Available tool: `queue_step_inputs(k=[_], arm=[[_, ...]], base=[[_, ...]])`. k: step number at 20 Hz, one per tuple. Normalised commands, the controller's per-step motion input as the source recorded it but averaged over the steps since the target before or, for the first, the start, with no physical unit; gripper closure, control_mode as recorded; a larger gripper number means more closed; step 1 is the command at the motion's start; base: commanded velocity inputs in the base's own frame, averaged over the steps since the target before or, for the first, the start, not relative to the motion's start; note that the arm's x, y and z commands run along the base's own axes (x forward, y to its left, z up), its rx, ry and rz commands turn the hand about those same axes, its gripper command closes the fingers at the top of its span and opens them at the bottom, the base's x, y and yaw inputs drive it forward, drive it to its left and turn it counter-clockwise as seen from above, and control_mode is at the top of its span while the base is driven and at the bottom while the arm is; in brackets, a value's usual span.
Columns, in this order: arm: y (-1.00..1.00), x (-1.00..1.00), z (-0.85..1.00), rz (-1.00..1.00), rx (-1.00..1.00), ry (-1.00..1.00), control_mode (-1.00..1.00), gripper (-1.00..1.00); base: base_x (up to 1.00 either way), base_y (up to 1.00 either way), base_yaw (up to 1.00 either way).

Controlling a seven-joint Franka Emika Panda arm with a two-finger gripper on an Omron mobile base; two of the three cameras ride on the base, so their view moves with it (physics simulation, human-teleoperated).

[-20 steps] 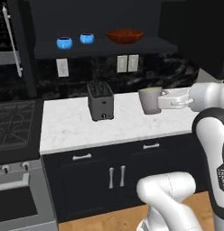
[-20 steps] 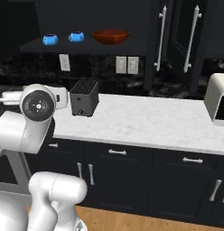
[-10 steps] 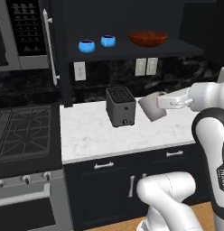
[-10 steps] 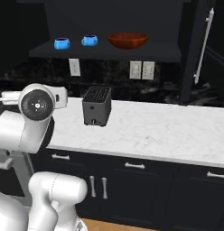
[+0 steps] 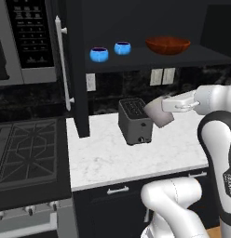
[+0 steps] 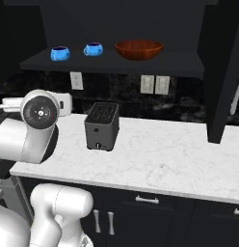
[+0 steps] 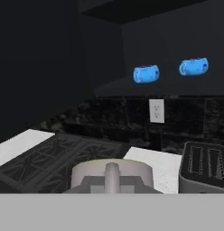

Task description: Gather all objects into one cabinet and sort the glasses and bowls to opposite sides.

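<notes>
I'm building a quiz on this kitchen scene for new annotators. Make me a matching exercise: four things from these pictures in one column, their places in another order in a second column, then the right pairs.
Things:
1. grey-beige cylindrical cup
2. wide red-brown bowl
3. two small bright-blue mugs
4. dark slotted toaster

Places:
A. standing on the white marble counter
B. right part of the dark cabinet shelf
C. held in the gripper, above the counter
D. left part of the cabinet shelf, side by side

Pairs: 1-C, 2-B, 3-D, 4-A
</notes>
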Motion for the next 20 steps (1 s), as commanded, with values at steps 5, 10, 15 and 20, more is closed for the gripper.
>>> queue_step_inputs(k=[5, 10, 15, 20], arm=[[0.0, 0.0, 0.0, 0.0, 0.0, 0.0, 1.0, 1.0], [0.0, 0.0, 0.0, 0.0, 0.0, 0.0, 1.0, 1.0], [0.0, 0.0, 0.0, 0.0, 0.0, 0.0, 1.0, 1.0], [0.04, 0.05, 0.0, 0.0, 0.0, 0.0, -1.0, 1.0]], base=[[0.21, 0.35, 0.0], [0.14, 0.22, 0.0], [0.11, 0.08, 0.0], [0.18, 0.11, 0.0]])
